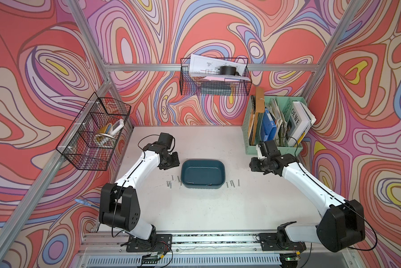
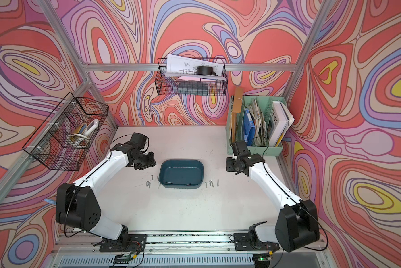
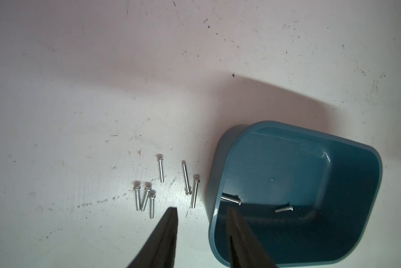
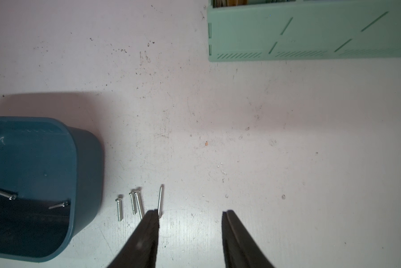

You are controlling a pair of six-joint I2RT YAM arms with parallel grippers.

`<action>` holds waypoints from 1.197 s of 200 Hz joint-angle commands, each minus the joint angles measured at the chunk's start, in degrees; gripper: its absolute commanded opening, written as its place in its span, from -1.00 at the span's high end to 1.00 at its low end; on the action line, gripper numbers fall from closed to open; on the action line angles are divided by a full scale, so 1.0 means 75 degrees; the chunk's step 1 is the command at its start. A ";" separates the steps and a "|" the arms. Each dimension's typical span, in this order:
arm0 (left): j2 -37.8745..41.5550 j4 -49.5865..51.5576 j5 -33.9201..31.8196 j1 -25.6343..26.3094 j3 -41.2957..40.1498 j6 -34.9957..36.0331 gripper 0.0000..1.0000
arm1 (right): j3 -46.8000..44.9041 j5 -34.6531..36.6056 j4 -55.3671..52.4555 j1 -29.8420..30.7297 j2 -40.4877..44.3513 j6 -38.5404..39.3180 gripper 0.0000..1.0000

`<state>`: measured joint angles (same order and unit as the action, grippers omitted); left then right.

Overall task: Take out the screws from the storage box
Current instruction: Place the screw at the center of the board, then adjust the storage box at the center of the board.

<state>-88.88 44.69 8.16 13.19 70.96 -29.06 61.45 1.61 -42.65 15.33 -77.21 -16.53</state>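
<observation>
I see a scuffed white tabletop (image 1: 194, 208) and swirl-patterned walls (image 1: 148, 34); the rounded teal storage box (image 1: 203, 172) holds two metal screws (image 3: 232, 199). My left gripper (image 3: 201, 222) and right gripper (image 4: 190, 222) show fingers parted, empty.

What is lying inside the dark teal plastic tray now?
The tray holds two thin silver screws, both near one long wall. A black finger of the left gripper covers part of its floor.

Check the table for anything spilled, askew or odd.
Nothing looks damaged. Loose screws lie on the table in small clusters on either side of the storage box, and two screws lie inside it.
</observation>
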 commanded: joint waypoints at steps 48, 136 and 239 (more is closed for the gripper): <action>0.0001 0.0124 0.0030 0.0431 -0.0262 -0.0213 0.17 | 0.1335 -0.0351 -0.0922 0.0506 -0.0644 0.0833 0.06; 0.0198 0.0334 0.0184 0.0636 -0.0756 -0.0278 0.17 | 0.3177 -0.0255 -0.1710 0.3003 -0.2745 0.1297 0.20; 0.0566 -0.0086 0.0656 0.0866 -0.1565 -0.0739 0.24 | 0.3836 -0.0245 -0.1313 0.3954 -0.4965 -0.0180 0.19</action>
<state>-84.90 44.86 12.10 18.96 60.38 -33.15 90.41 0.10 -54.39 45.10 -113.56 -13.65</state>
